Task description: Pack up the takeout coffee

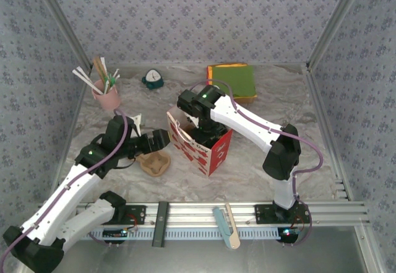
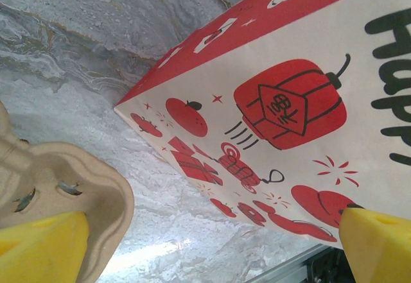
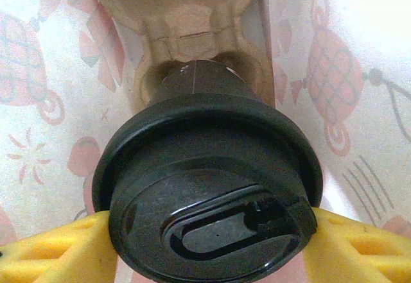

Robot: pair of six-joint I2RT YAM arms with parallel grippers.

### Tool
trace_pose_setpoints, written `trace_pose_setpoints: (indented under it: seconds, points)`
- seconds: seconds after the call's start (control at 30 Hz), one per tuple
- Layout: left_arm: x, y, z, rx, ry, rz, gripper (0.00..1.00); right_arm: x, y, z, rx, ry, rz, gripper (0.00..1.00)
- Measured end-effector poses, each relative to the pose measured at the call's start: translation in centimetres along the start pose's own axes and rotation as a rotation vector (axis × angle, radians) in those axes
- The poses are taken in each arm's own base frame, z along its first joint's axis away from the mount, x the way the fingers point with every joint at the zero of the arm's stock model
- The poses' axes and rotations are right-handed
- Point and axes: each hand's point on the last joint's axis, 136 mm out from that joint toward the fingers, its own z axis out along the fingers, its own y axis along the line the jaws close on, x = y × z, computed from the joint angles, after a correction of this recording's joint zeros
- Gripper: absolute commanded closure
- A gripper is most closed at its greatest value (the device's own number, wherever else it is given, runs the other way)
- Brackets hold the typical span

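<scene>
Where the right end effector (image 3: pixel 205 257) reaches down into the open top of the red-and-white paper bag (image 1: pixel 210 152), it grips the lidded cup (image 3: pixel 205 187): its yellow fingers (image 3: pixel 54 251) press against opposite sides of the round black lid, at 9 and 3 o'clock of it in the right wrist view. The cup is upright, inside the bag walls. Its dark base sits at or in a well of a brown cardboard carrier (image 3: pixel 186 33) lying on the bag floor; whether it is fully seated cannot be told.

The bag stands upright near the middle of the counter (image 1: pixel 260 118).

The left end effector (image 2: pixel 209 244) is spread wide and holds nothing. It hangs well above the counter at 9 o'clock of the bag. In the left wrist view, one yellow finger is over the edge of a second carrier (image 1: pixel 154 163) and the other is by the bag's printed side, without clear contact. This second carrier lies flat on the counter at 8 o'clock of the bag, just beside it.

A pink cup of straws and sticks (image 1: pixel 107 96) stands at 10 o'clock of the bag, well apart. A green pad (image 1: pixel 234 80) lies at 1 o'clock, near the back wall.
</scene>
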Motion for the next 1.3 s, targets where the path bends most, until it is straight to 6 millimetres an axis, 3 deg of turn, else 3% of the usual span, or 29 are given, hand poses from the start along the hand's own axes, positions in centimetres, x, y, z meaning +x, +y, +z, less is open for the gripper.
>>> trace_pose_setpoints:
  seconds: [1.3]
  points:
    - [0.21, 0.14, 0.41, -0.009, 0.015, 0.001, 0.0, -0.19, -0.37, 0.1, -0.006, -0.002, 0.007, 0.31]
